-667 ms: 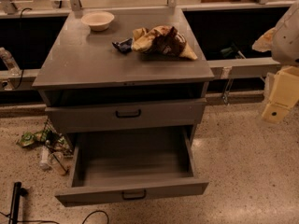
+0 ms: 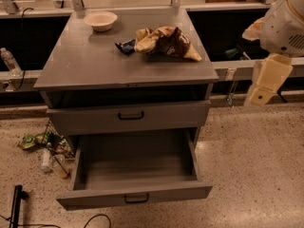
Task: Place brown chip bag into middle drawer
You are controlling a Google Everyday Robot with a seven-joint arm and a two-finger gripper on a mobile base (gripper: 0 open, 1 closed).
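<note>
Bag (image 2: 166,42) lies crumpled at the back right of the bench (image 2: 95,65), touching the blue wrapper (image 2: 126,45) on its left; the bowl (image 2: 100,20) sits apart at the back left. The drawer (image 2: 135,167) stands pulled out below. The hand (image 2: 264,82) hangs off to the right, clear of the bench, carrying nothing (open or closed, I cannot tell). The reach comes first, I judge: come down on the bag's bulky middle, away from the wrapper, so only the bag lifts.
</note>
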